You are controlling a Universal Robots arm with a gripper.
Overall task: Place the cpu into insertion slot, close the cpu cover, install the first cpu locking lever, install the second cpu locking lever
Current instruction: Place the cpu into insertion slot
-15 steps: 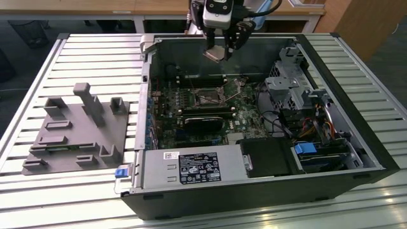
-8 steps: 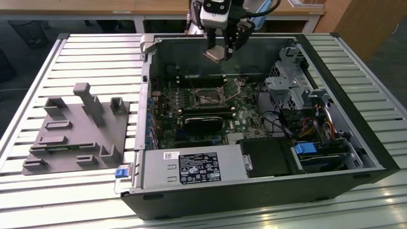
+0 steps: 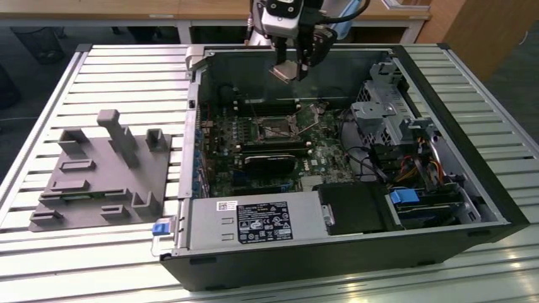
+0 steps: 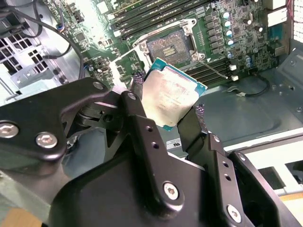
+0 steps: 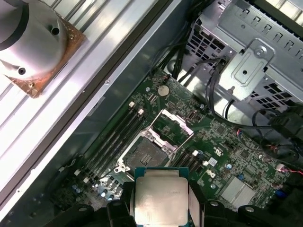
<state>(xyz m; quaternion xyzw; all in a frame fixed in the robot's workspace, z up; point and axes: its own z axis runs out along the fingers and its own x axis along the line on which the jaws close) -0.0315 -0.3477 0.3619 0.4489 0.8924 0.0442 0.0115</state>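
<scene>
My gripper [image 3: 295, 66] hangs over the far end of the open computer case, shut on the cpu [image 3: 284, 71] by two opposite edges. In both wrist views the cpu [image 4: 170, 97] [image 5: 159, 196] is a flat silvery-beige square between the black fingers [image 4: 139, 94], held well above the board. The insertion slot [image 5: 144, 153] [image 4: 169, 45] [image 3: 276, 129] lies bare on the green board below, its dark pin field showing. Beside the slot, the cpu cover [image 5: 171, 126] is swung open.
Long memory slots [image 5: 116, 137] run beside the socket. A black part sits nearer the power supply [image 3: 252, 222]. A drive cage with cables [image 3: 392, 113] fills the exterior view's right. On the slatted table, a grey fixture plate [image 3: 101, 170] lies at the left.
</scene>
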